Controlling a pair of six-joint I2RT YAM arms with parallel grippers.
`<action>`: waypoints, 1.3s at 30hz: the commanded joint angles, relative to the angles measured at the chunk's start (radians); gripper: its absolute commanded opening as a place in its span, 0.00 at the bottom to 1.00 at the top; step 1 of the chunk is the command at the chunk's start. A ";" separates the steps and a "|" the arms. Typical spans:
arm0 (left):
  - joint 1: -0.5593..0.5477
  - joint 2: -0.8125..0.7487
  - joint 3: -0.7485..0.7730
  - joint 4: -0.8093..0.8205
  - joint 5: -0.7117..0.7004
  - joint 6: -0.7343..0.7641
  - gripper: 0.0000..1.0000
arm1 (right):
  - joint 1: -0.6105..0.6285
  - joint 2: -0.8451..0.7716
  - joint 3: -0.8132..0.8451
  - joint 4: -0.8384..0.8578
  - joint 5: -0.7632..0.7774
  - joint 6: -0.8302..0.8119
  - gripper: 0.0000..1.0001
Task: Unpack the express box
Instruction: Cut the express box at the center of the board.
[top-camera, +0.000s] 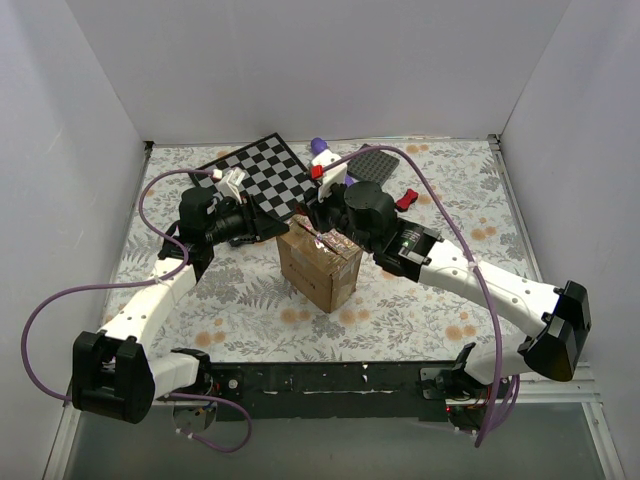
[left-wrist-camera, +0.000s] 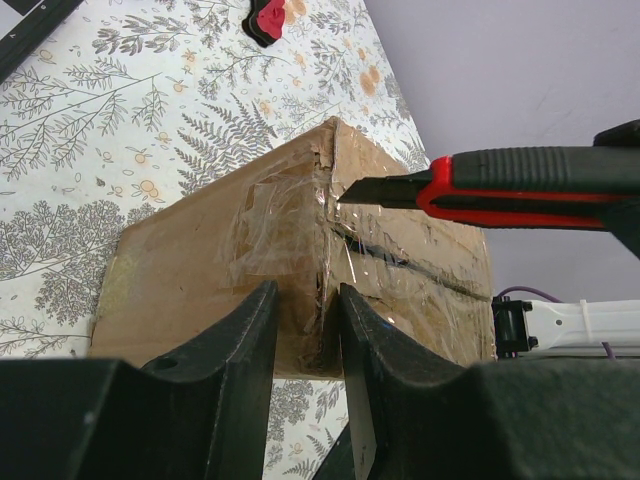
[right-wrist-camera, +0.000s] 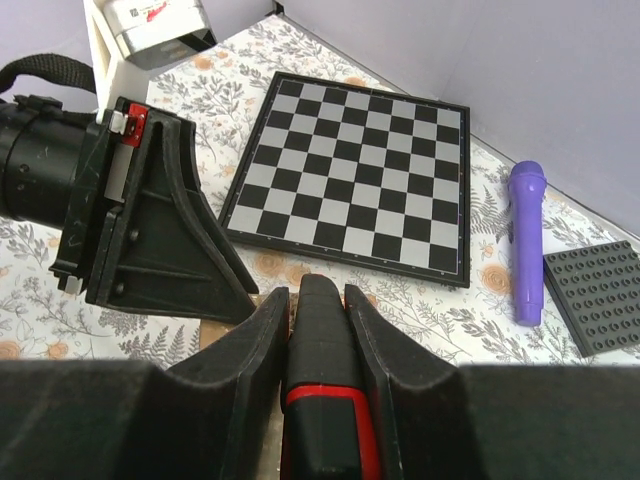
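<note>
Top view wide, downward; left wrist close on express box.

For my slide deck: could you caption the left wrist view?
Left gripper pinches the express box while a red-and-black utility knife points its tip at the taped seam.

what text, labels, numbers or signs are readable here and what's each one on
No text reads clearly in any view.
grey label on the white case: a red mark and tiny print, too blurred to read.
express box: no print shows.
utility knife: no print shows.
</note>
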 joint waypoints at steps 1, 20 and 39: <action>-0.013 -0.025 -0.029 -0.054 0.066 0.001 0.00 | 0.008 -0.002 0.009 0.070 0.010 -0.020 0.01; -0.013 -0.031 -0.037 -0.045 0.069 -0.007 0.00 | 0.021 -0.008 -0.001 0.072 -0.001 -0.006 0.01; -0.013 -0.034 -0.037 -0.037 0.071 -0.018 0.00 | 0.027 -0.005 -0.009 -0.029 0.001 0.000 0.01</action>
